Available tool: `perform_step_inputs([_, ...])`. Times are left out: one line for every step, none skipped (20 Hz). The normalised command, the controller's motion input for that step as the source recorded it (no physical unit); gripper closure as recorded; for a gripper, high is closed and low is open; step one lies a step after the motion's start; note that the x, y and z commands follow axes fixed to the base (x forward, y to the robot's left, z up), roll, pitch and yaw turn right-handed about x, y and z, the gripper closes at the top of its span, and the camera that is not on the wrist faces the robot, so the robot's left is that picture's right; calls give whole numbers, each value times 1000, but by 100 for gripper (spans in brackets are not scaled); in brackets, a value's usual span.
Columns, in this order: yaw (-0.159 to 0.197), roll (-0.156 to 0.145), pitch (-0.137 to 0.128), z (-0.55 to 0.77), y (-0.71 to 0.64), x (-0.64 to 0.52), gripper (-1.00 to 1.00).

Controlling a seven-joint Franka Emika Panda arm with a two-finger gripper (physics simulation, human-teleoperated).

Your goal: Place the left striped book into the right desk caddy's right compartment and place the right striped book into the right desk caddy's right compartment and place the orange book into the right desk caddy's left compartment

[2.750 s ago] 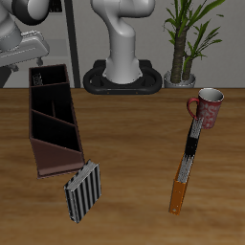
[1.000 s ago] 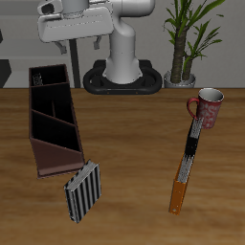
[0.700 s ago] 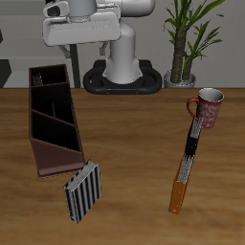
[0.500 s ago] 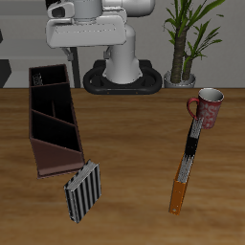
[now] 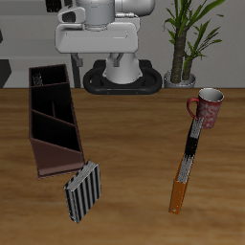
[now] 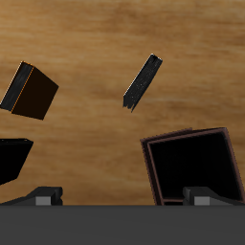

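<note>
Exterior view: left desk caddy (image 5: 43,134) along the table (image 5: 134,163) side edge; left striped book (image 5: 82,189) askew at its front end, untouched. Swung from above the caddy toward mid-table, gripper (image 5: 96,40) high, fingers spread, empty; likely one delivery done. Orange book (image 5: 179,194) lengthwise toward the front edge, behind it the black book (image 5: 191,144).

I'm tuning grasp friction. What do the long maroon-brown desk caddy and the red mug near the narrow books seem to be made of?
The long maroon-brown desk caddy looks like matte wood or plastic: flat dark walls with no shine, no grain visible. The red mug looks like glazed ceramic, going by its patterned side and pale rim, though the render leaves this open.
</note>
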Motion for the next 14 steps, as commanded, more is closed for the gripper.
perform_step_inputs([7, -50, -50, 16, 271, 157, -100])
perform_step_inputs([100, 4, -80, 7, 268, 192, -100])
perform_step_inputs([-52, -80, 1, 45, 113, 378, -100])
perform_step_inputs([40, -33, -55, 99, 62, 217, -100])
perform_step_inputs([0, 0, 0, 9, 55, 22, -100])
perform_step_inputs([34, 53, -18, 75, 65, 393, -100])
perform_step_inputs([-137, -22, 79, 131, -243, 474, -100])
perform_step_inputs([5, 18, -73, 234, -120, 303, -100])
perform_step_inputs([-68, 13, 54, 100, -302, 418, -100])
perform_step_inputs([-47, -42, 16, 53, -302, 354, -100])
perform_step_inputs([0, 0, 0, 0, 0, 0, -100])
perform_step_inputs([23, 24, 34, -54, -379, 760, -100])
perform_step_inputs([-52, 26, 45, -14, -100, 271, -100])
perform_step_inputs([66, -153, -92, 84, -296, 312, -100])
